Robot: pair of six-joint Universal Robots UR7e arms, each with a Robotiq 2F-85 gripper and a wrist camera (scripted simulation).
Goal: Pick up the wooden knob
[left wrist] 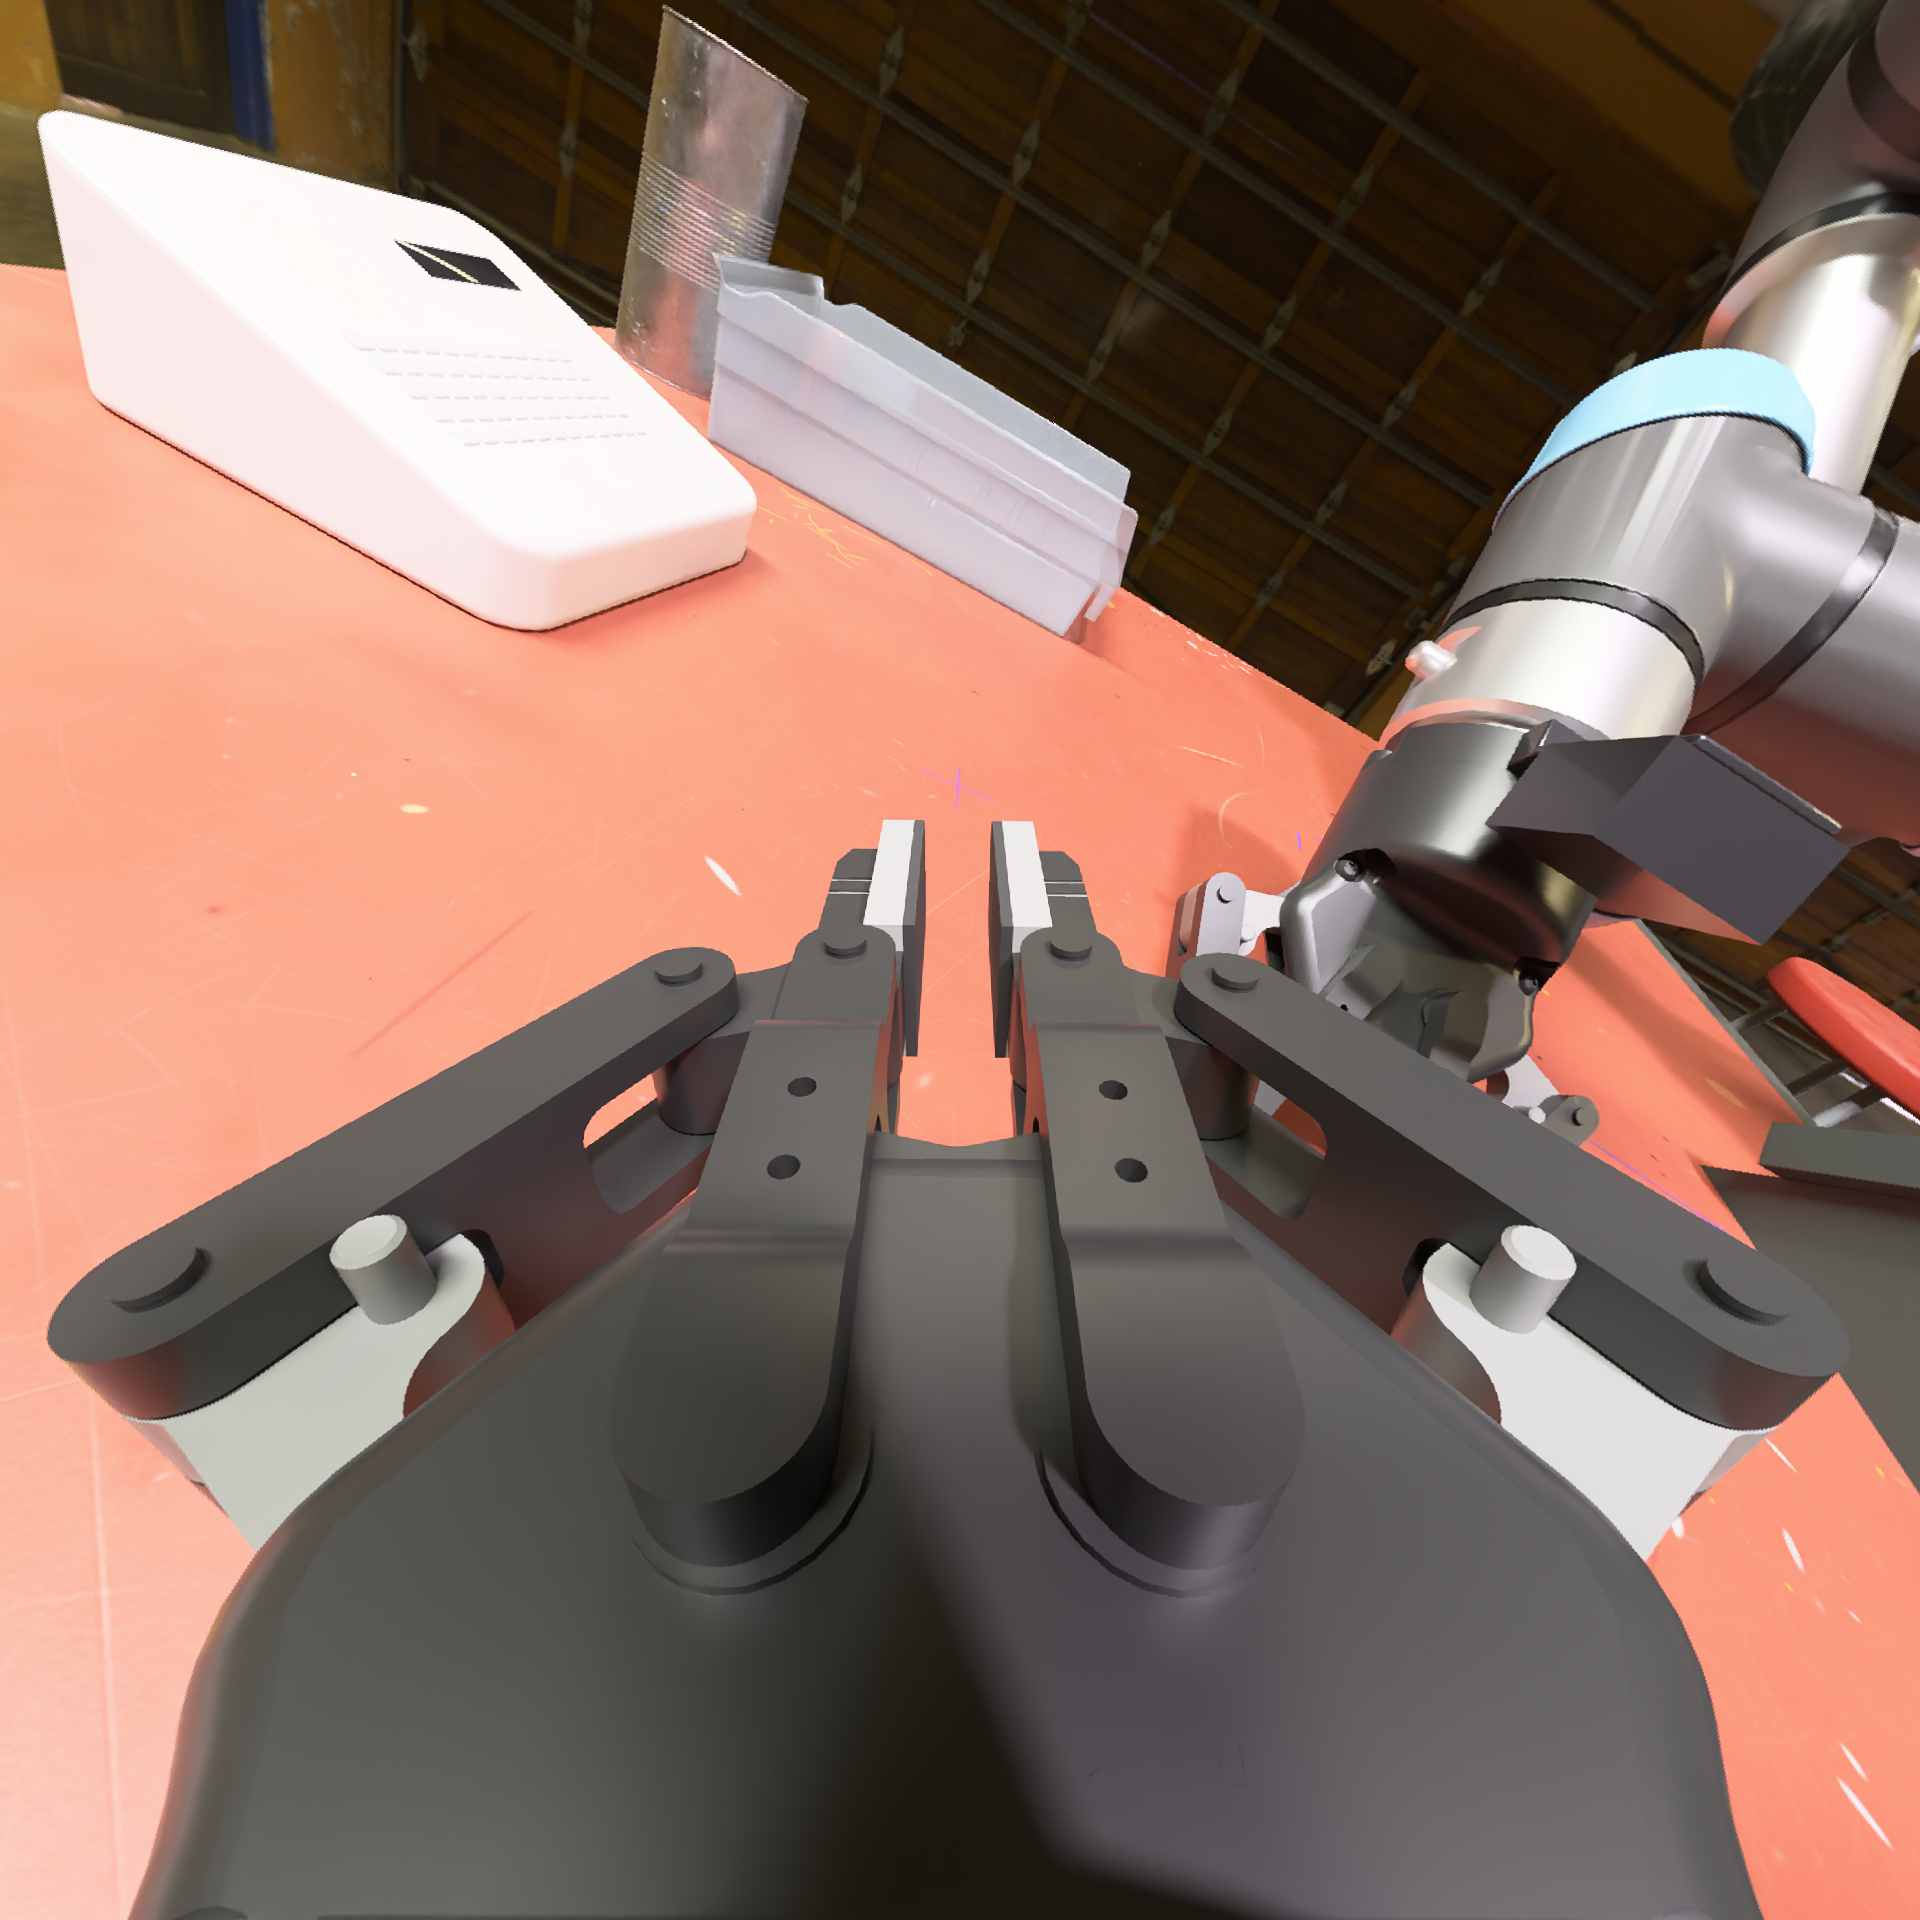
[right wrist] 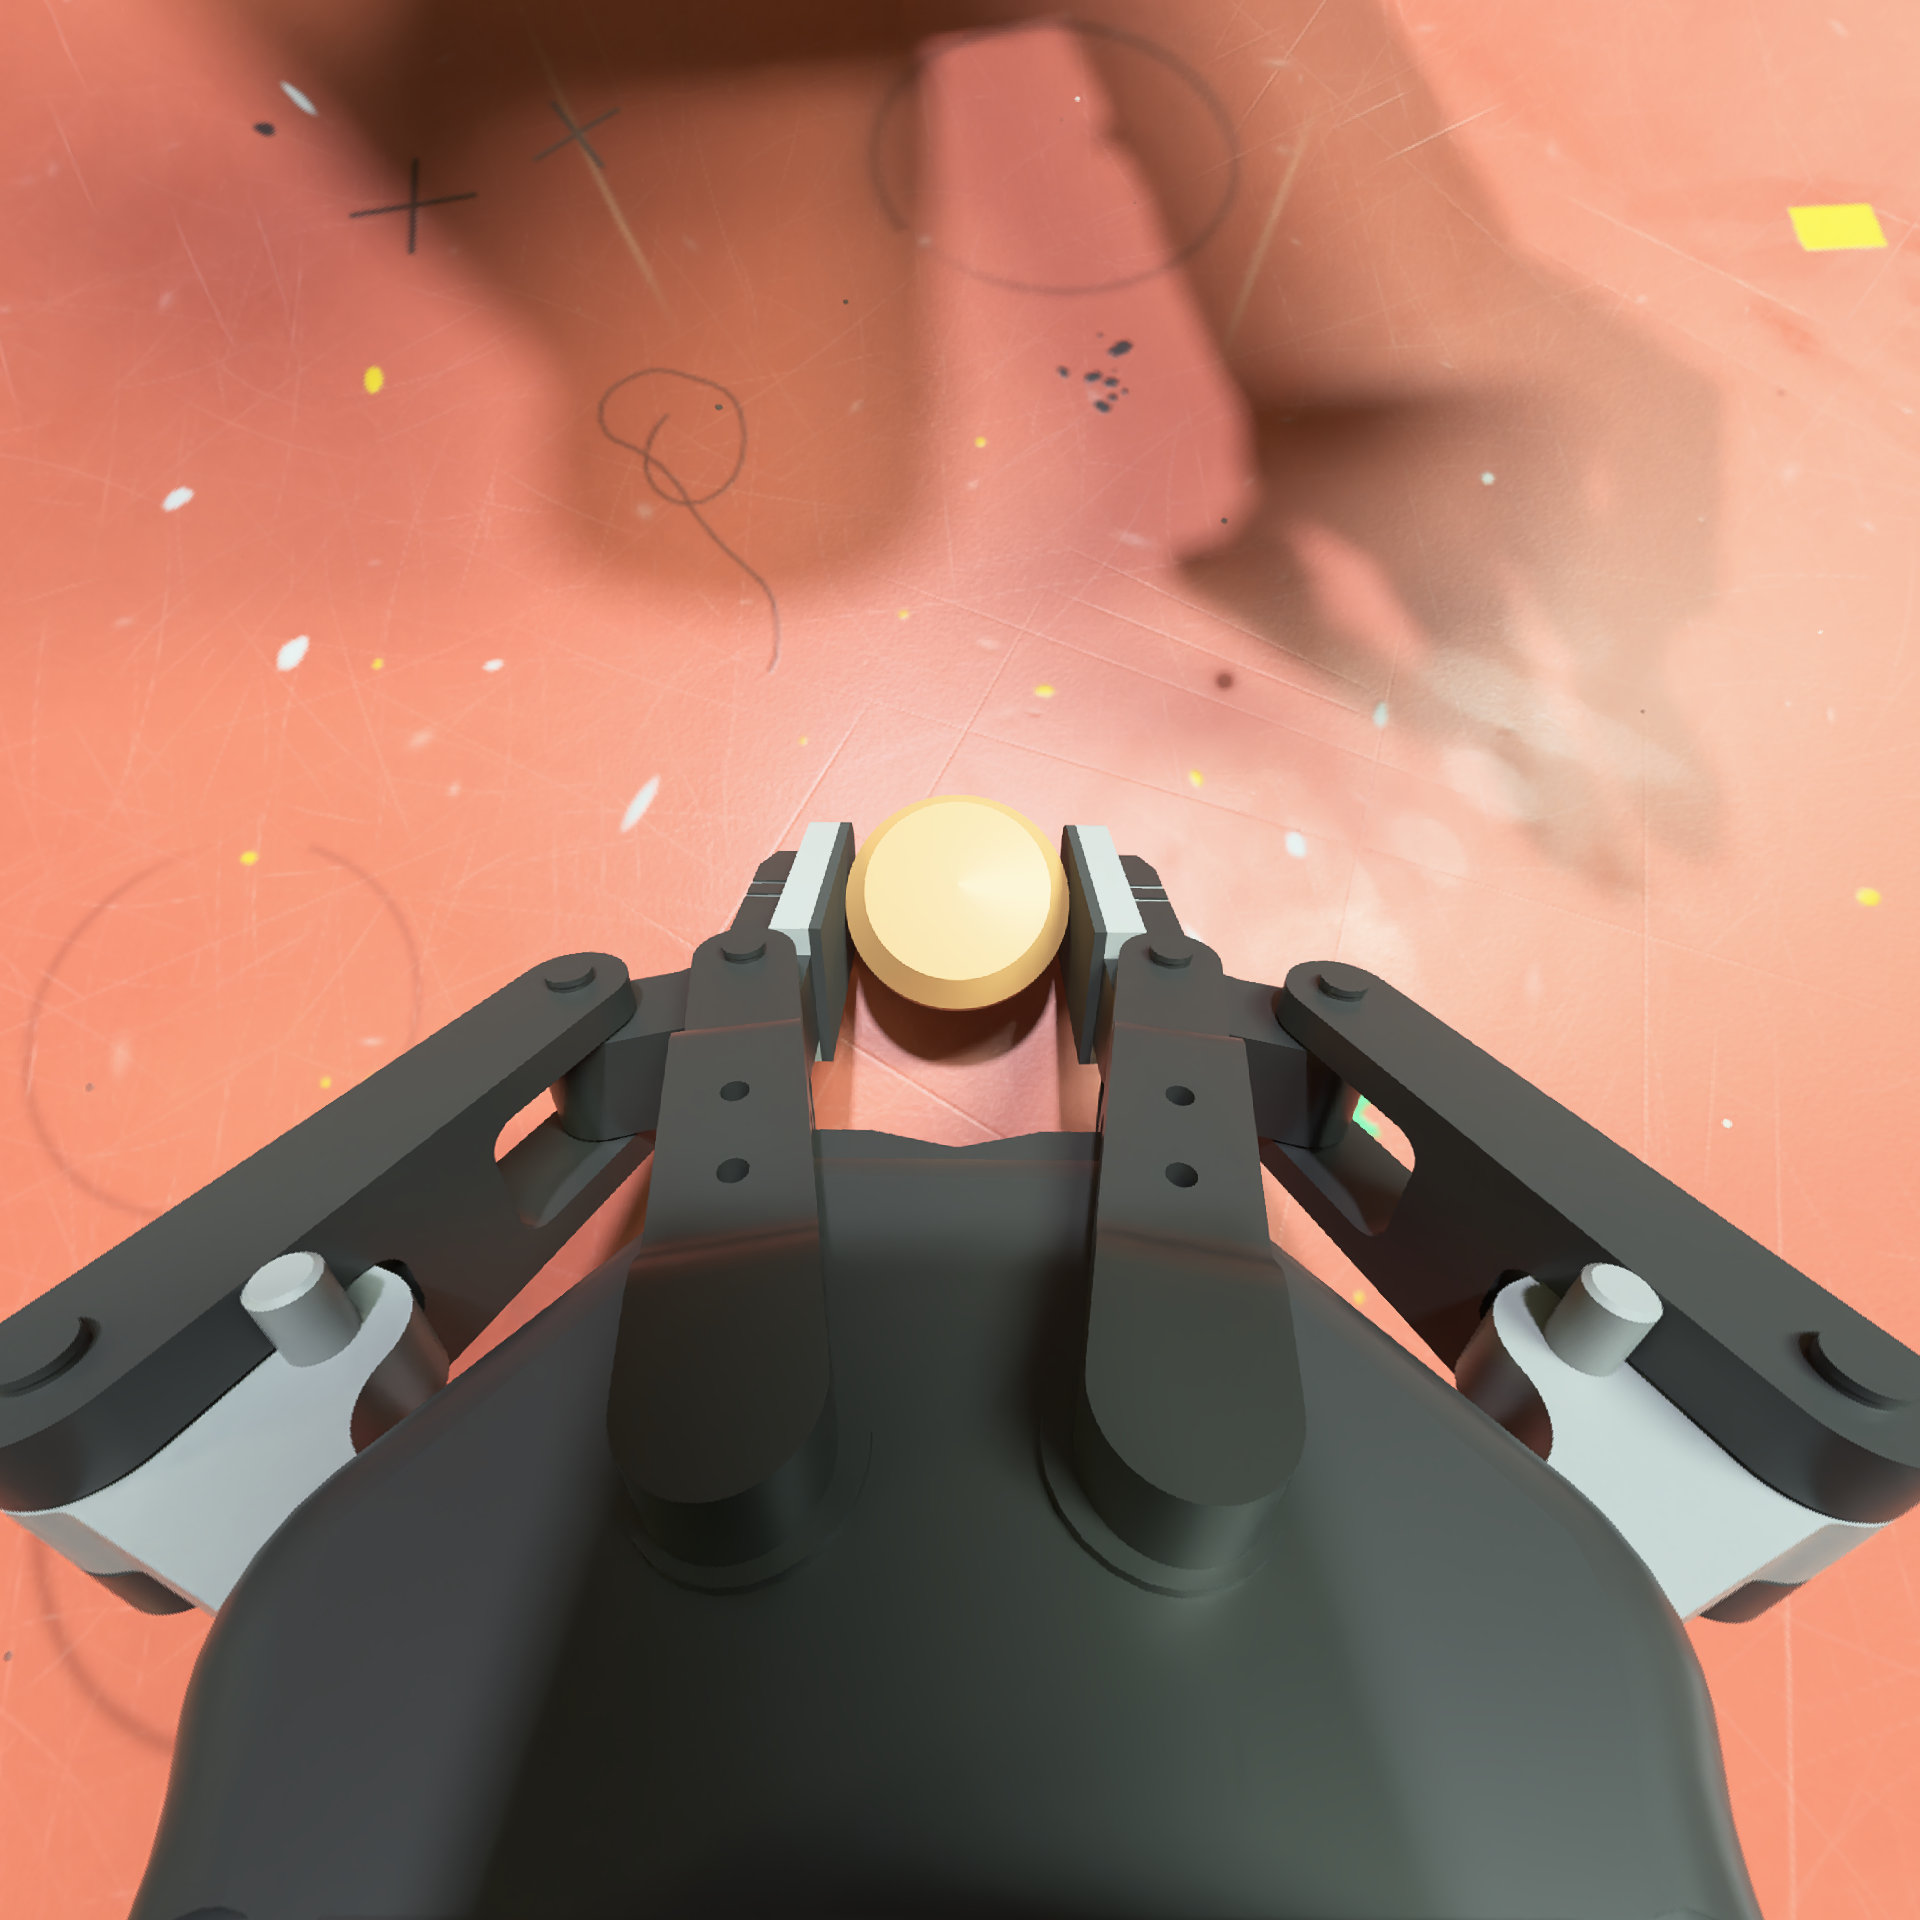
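The wooden knob is a pale round dome, seen in the right wrist view between my right gripper's fingers. My right gripper is shut on it, with both pads against its sides, over the salmon table. I cannot tell whether the knob rests on the table or is raised. My left gripper hangs over the table, empty, its fingers drawn together with only a narrow gap. The right arm's wrist and gripper body show at the right of the left wrist view; the knob is hidden there.
A white wedge-shaped device, a metal cylinder and a grey ribbed profile stand at the table's far side. The table edge runs diagonally at the right, with a dark flat piece near it.
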